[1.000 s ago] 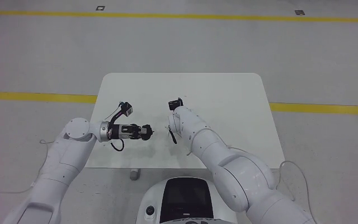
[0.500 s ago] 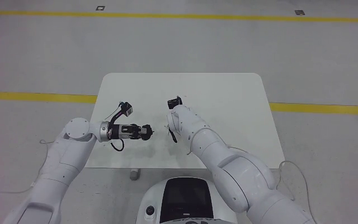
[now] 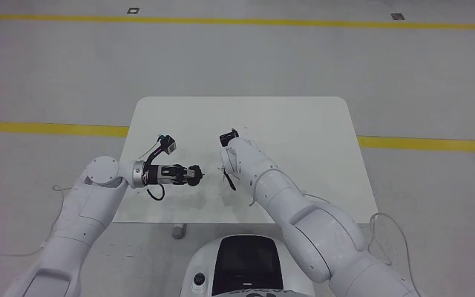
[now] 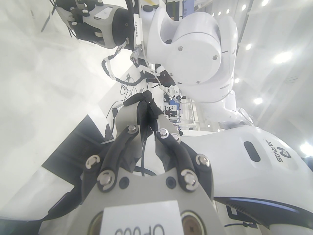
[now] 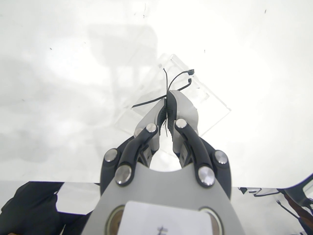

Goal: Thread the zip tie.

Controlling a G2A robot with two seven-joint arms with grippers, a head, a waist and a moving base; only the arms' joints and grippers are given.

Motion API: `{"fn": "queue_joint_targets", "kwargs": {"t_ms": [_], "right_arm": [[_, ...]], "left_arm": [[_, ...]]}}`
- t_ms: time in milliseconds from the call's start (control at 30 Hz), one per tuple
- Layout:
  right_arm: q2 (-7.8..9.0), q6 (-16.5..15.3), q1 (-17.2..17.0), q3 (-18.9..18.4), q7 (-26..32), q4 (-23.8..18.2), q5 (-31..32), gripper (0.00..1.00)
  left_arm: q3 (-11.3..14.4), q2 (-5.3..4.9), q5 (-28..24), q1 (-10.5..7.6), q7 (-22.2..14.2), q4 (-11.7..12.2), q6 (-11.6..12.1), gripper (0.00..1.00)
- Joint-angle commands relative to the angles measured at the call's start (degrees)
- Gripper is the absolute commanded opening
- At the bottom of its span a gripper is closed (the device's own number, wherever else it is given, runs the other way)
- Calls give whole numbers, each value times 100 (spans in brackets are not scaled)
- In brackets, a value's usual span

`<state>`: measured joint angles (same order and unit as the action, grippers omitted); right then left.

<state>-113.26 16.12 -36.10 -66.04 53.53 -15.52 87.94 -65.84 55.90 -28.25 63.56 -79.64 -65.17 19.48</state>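
While the left arm keeps still: the left tool is held well above the desk near its 8 o'clock side. It points to 3 o'clock, with its fingers pressed together on a black strand.
Right tool: just at 3 o'clock of the left one, near it but apart. It is aimed down and pinches a zip tie upright above the clear tray.
Change: only the right wrist has shifted a touch toward 9 o'clock.
Meaning: a fine lining-up, I judge, not an insertion. Nothing looks threaded yet.
Hard to tell: whether the black strand is itself a tie, and whether the other ties fanning out behind the right tips are held or lie on the tray.
Hidden: which end of the pinched tie carries the head and slot.
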Motion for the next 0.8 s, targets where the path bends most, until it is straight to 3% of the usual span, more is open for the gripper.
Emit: {"fn": "queue_joint_targets", "kwargs": {"t_ms": [0,400,633,767], "right_arm": [[12,-20,-10,31,22,-31,-51,0],[52,-5,-62,32,-96,-111,-163,0],[140,-20,-332,202,94,-639,107,0],[220,-97,-580,298,353,-1144,201,0]], "left_arm": [[0,0,0,0,0,0,0,0],[0,0,0,0,0,0,0,0],[0,0,0,0,0,0,0,0],[0,0,0,0,0,0,0,0]]}}
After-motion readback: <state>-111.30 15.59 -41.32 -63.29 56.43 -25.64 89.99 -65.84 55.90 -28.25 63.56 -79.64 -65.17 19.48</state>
